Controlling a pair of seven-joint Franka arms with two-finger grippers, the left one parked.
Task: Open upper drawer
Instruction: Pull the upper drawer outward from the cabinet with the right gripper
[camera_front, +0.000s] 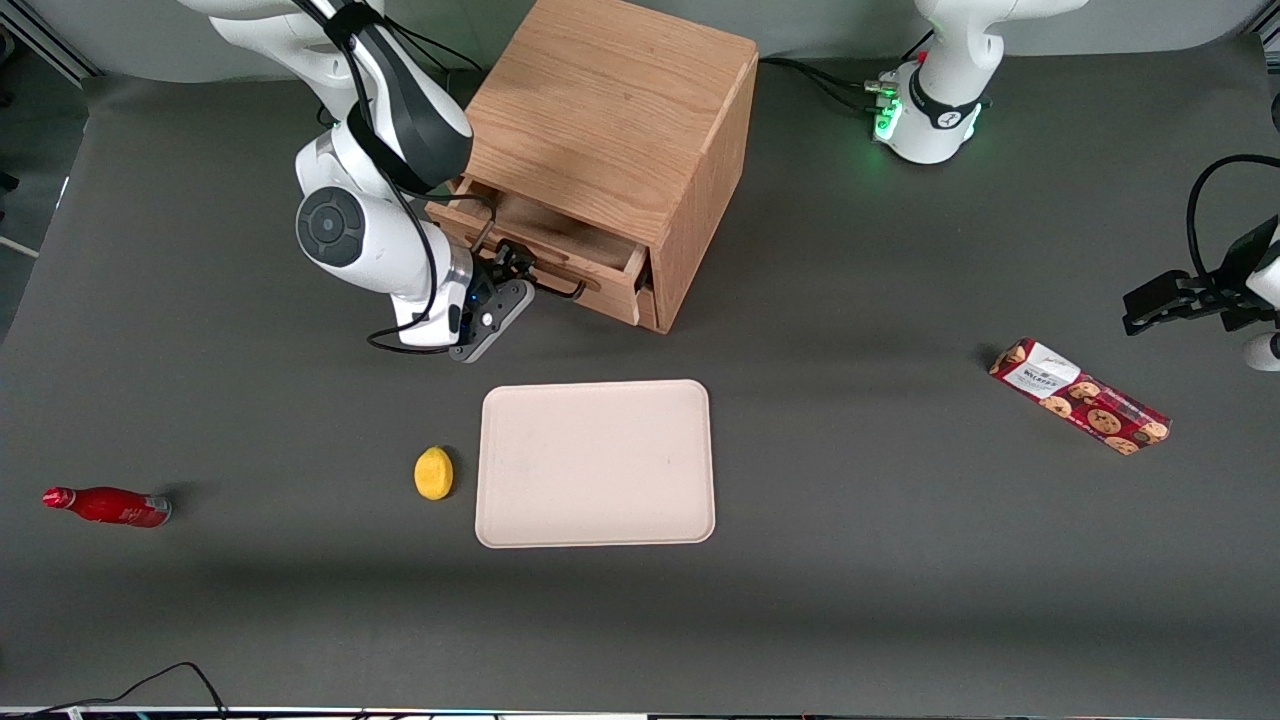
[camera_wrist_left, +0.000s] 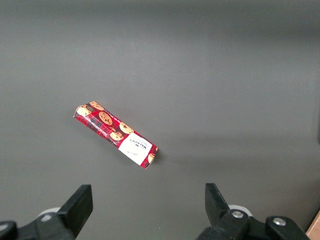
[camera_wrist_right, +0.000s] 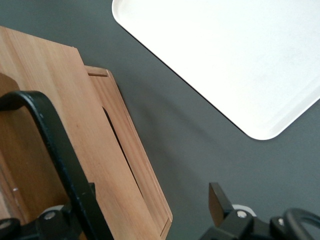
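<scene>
The wooden cabinet (camera_front: 610, 110) stands farther from the front camera than the tray. Its upper drawer (camera_front: 565, 238) is pulled partly out, and its hollow inside shows from above. A thin black bar handle (camera_front: 562, 290) runs along the drawer's front. My right gripper (camera_front: 512, 270) is at the handle, at the end of it nearest the working arm. In the right wrist view the gripper (camera_wrist_right: 150, 202) is open, its fingers (camera_wrist_right: 218, 200) wide apart. The handle (camera_wrist_right: 55, 145) crosses close in front of one finger, with the oak drawer front (camera_wrist_right: 65, 100) under it.
A cream tray (camera_front: 596, 463) lies in front of the cabinet, nearer the camera, with a yellow lemon (camera_front: 434, 472) beside it. A red bottle (camera_front: 108, 506) lies toward the working arm's end. A red cookie pack (camera_front: 1080, 396) (camera_wrist_left: 116, 135) lies toward the parked arm's end.
</scene>
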